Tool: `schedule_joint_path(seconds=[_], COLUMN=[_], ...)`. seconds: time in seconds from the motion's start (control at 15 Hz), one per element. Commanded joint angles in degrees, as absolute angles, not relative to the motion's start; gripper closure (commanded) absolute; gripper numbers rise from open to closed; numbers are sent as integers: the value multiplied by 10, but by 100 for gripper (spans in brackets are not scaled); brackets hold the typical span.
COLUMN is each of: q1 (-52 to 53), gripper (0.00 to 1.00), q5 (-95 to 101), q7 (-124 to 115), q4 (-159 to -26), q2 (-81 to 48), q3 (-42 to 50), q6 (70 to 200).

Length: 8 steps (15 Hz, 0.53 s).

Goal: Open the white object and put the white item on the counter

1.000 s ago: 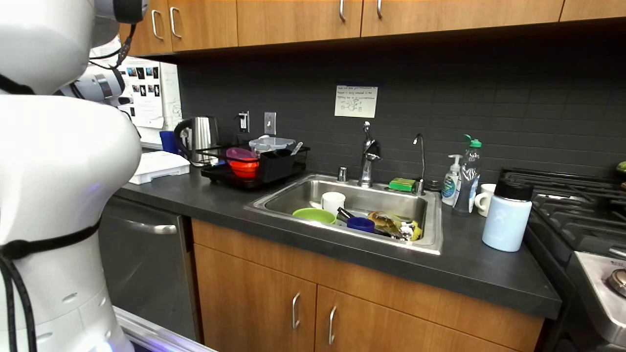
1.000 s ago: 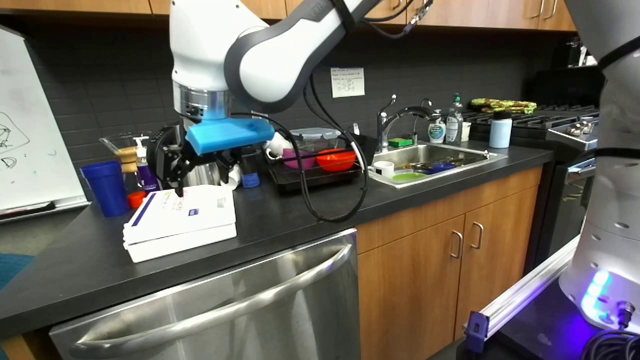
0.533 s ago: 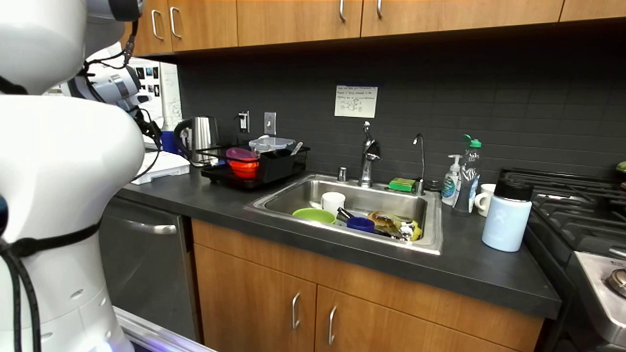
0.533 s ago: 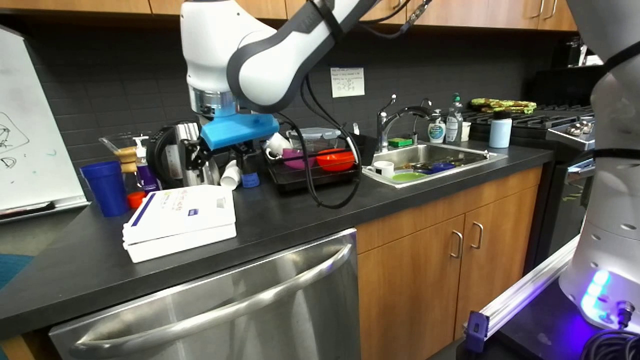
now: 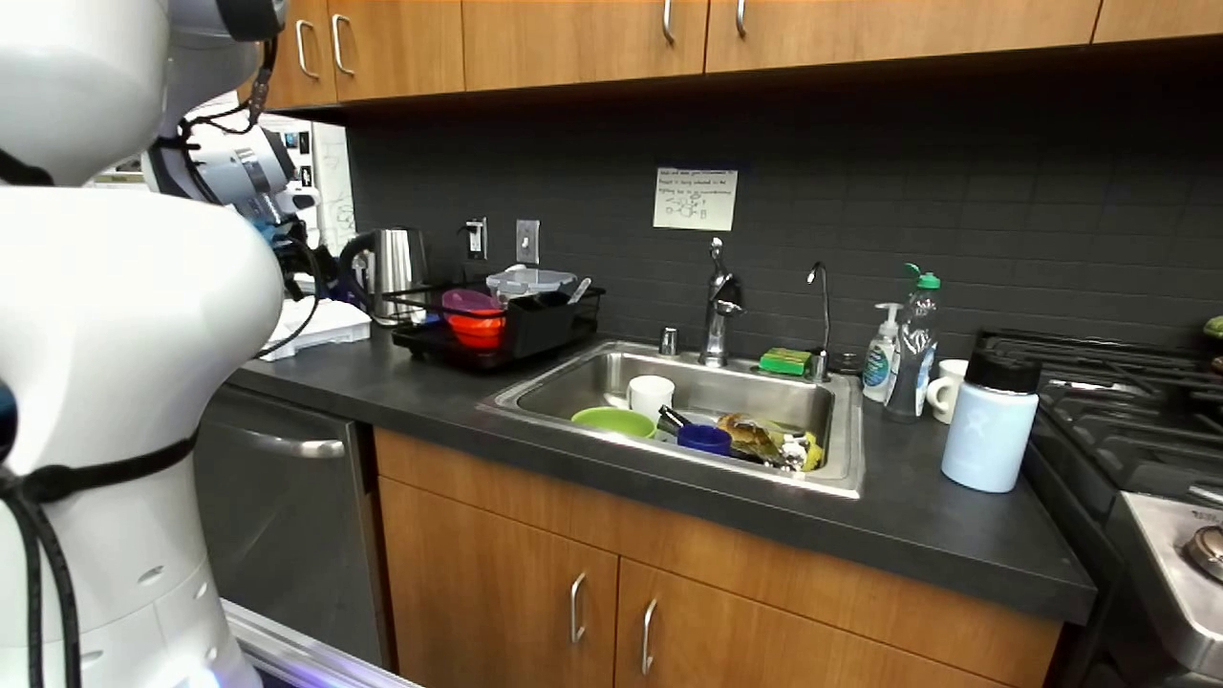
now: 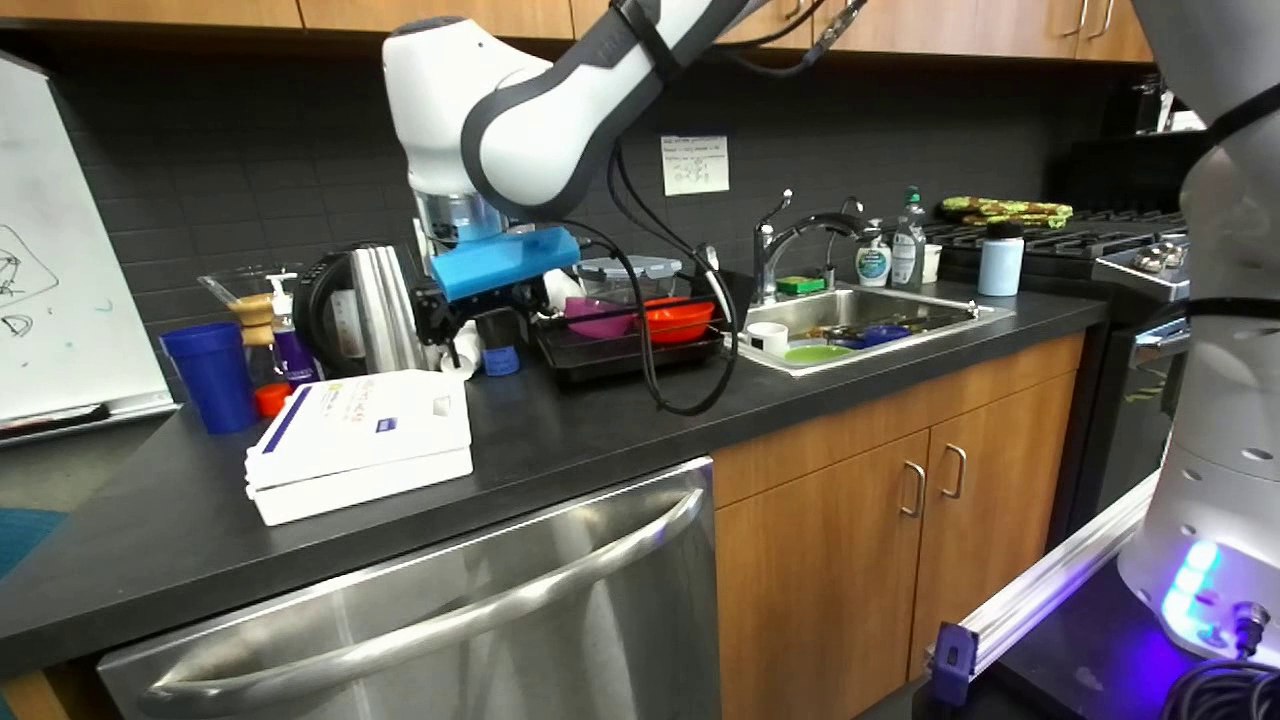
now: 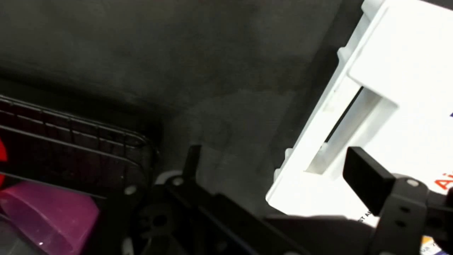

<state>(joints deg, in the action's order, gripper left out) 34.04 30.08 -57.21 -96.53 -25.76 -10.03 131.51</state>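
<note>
Your claw (image 7: 275, 161) hangs over the bench (image 6: 560, 430) near the white case (image 6: 360, 450), fingers (image 7: 368, 180) spread apart. In an exterior view, your arm (image 6: 540, 130) bends at the wrist (image 6: 458, 212) and slopes up to the right. Left to right there: whiteboard (image 6: 70, 270), blue cup (image 6: 212, 375), then the case lying flat, lid (image 6: 370, 405) down, above the dishwasher (image 6: 560, 640); kettle (image 6: 383, 310) behind it, dish rack (image 6: 590, 360), steel sink (image 6: 815, 308), light-blue bottle (image 6: 1001, 265), stove (image 6: 1135, 400). Dark tiled wall (image 6: 270, 170) behind, wooden cupboards (image 5: 583, 38) above.

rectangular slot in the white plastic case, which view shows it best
Wrist view: the rectangular slot is large and clear. An exterior view with the white plastic case whole shows a grey patch; where the white robot arm partly hides the case, it's indiscernible.
</note>
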Motion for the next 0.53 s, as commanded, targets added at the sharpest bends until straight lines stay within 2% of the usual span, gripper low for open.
schedule_joint_path(seconds=[0.0,0.47], q1=[352,351], gripper=[0,0], q5=[267,211], q7=[-581,-582], q4=[-957,-944], q2=[-250,-261], q3=[-99,-104], q6=[1281,1317])
